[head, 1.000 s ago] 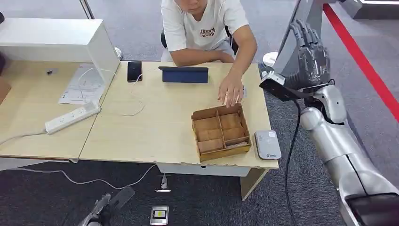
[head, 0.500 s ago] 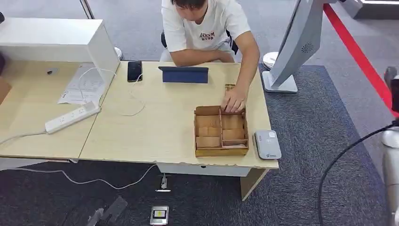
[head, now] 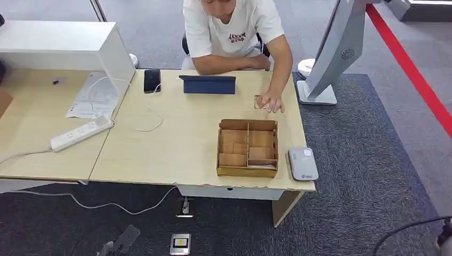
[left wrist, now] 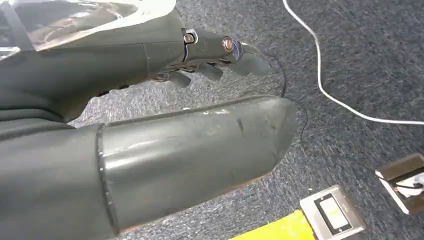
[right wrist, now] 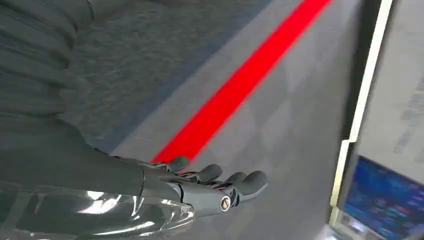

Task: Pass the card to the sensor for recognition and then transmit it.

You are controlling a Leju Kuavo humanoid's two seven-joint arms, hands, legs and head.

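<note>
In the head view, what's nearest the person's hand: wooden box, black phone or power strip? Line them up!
1. Wooden box, right by the person's hand.
2. Black phone, far table edge.
3. Power strip, on the left table.

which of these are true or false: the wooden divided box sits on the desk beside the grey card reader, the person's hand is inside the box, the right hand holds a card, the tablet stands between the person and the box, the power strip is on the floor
1. The wooden divided box sits on the desk beside the grey card reader. True.
2. The person's hand is inside the box. False: it rests on the desk beyond the box, by a small object too small to identify.
3. The right hand holds a card. False: its fingers are extended with nothing in them.
4. The tablet stands between the person and the box. True.
5. The power strip is on the floor. False: it lies on the desk.
</note>
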